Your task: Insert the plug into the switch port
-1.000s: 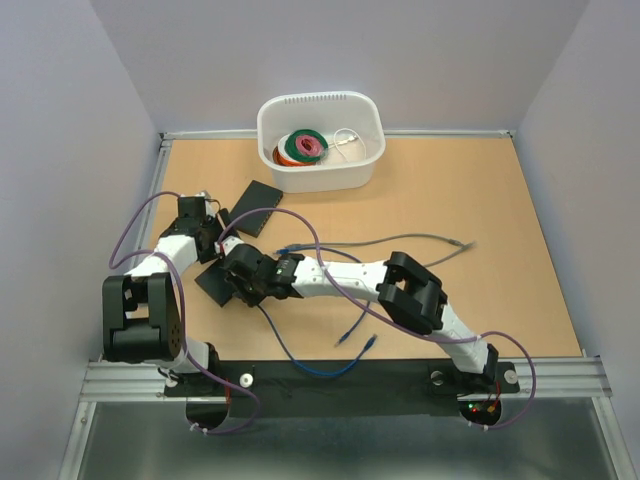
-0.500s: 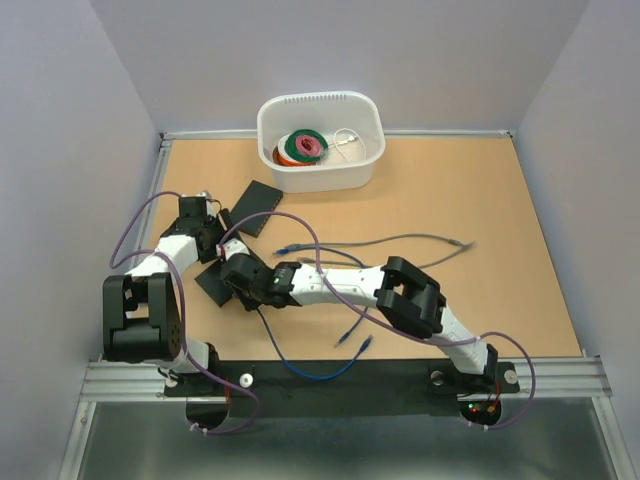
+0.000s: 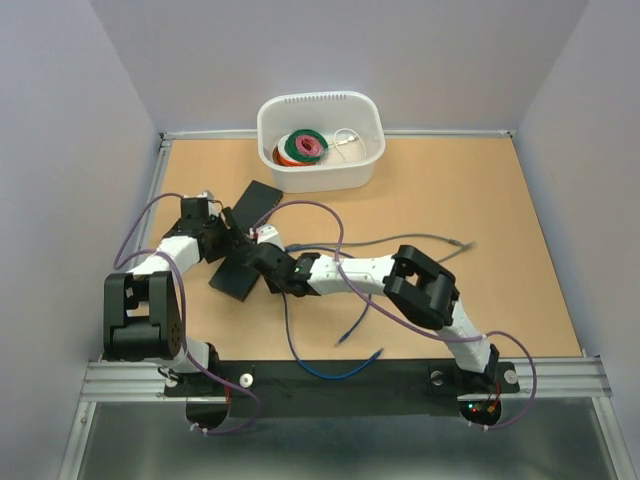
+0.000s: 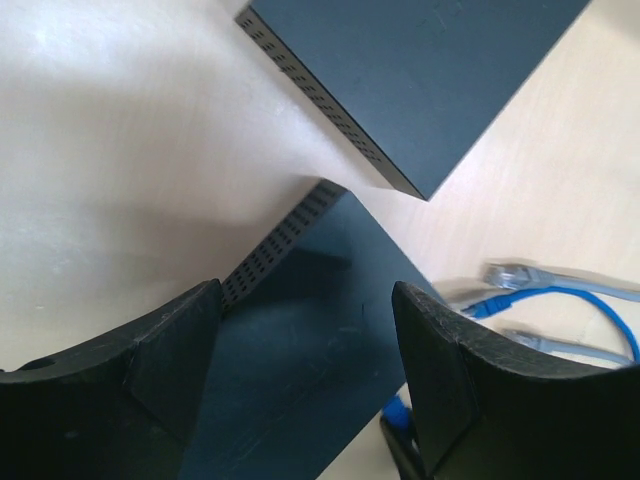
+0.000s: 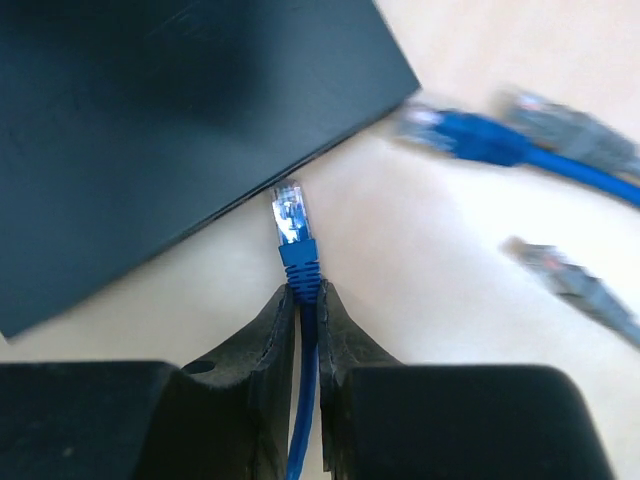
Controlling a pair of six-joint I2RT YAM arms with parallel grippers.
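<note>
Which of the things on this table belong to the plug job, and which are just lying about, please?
Job: blue plug, pinched in the shut right fingers; near switch, below the open left fingers.
Lying about: far switch, seemingly spare; grey cable; white basket holding tape rolls.

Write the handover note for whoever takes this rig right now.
Left gripper: jaws wide, astride the near switch; whether they clamp it is unclear.
Right gripper: jaws shut on the blue cable just behind its plug.
The plug tip sits just short of the near switch's edge, not inserted. The second switch lies beyond; spare cables lie to the right.
Done: plug gripped and at the switch.
Left: line it up with a port and push it in.
</note>
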